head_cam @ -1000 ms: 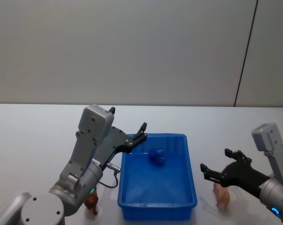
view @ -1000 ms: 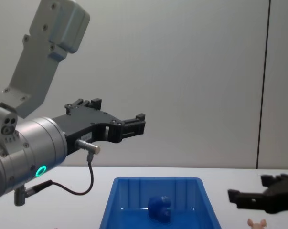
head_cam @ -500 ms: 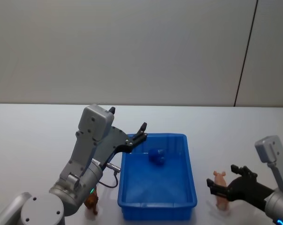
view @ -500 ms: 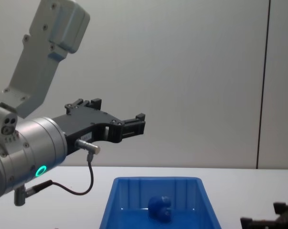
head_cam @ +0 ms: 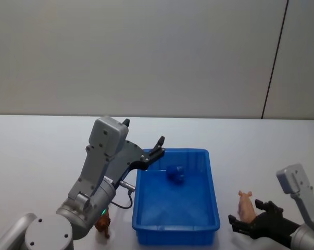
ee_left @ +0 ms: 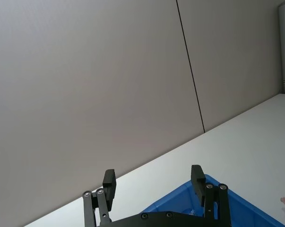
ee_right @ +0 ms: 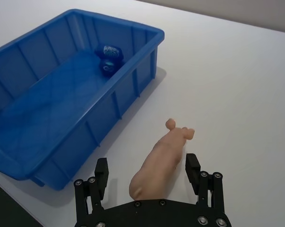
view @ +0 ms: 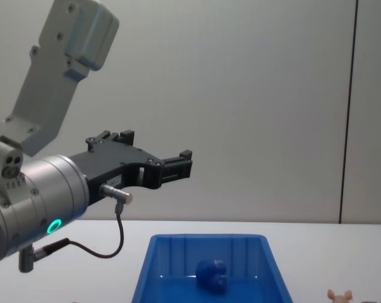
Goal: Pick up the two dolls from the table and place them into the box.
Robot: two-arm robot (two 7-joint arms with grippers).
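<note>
Blue box (head_cam: 214, 194) sits low mid-frame on the table (head_cam: 42, 156), and I've got my right gripper (ee_right: 147, 164) at the pink-tan doll (ee_right: 163, 150).
Its fingers are spread either side of the doll's rear, lower right of the head view, not touching; the deep-blue doll (head_cam: 174, 173) lies inside the box; the left gripper (ee_left: 153, 174) hangs open centre-left.

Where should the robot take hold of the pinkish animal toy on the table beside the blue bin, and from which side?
Grip the pinkish toy across the middle of its long, narrow body, probably from its rear end. The right gripper has its open fingers on either side of that end; the head end points away. The left gripper hangs open above the bin's rim.
</note>
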